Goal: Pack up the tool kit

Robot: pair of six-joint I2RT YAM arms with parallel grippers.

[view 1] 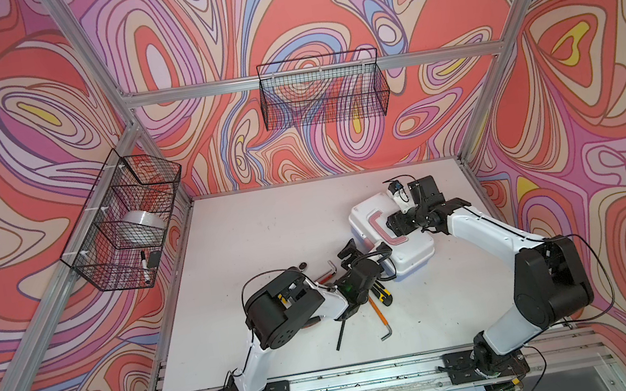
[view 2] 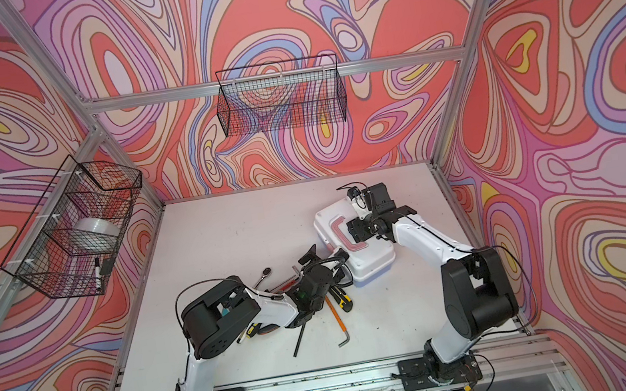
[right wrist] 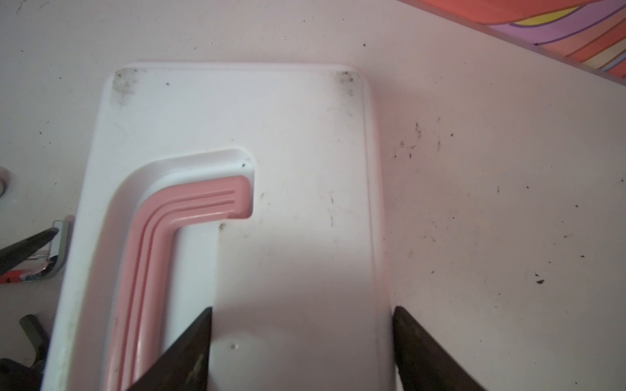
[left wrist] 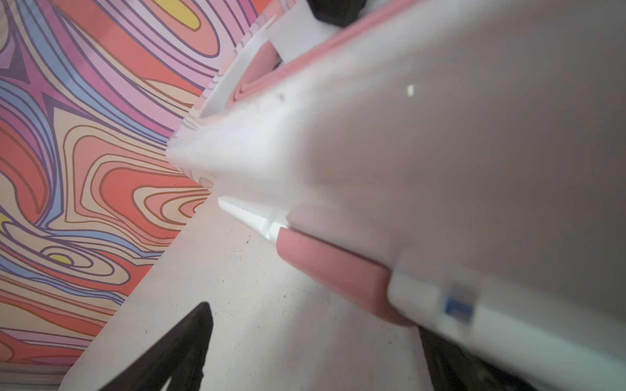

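Toolbox (view 1: 412,253) shut, right of table (view 1: 266,233) centre, hex key (view 1: 386,325) loose nearby. My left gripper (view 1: 360,252) spread at pink latch (left wrist: 332,274), right gripper (right wrist: 303,308) clamped on lid (right wrist: 288,135). Risk: prying latch unbraced skids it

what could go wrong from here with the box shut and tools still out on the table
1. The left gripper, jaws open, is close at the pink latch; an off-centre push may shove the toolbox instead of working it.
2. The right gripper's jaws are clamped on the lid beside the pink handle; pulling away could snag one in the recess.
3. The left arm hangs over the utility knife and hex key; a swing might scatter them.
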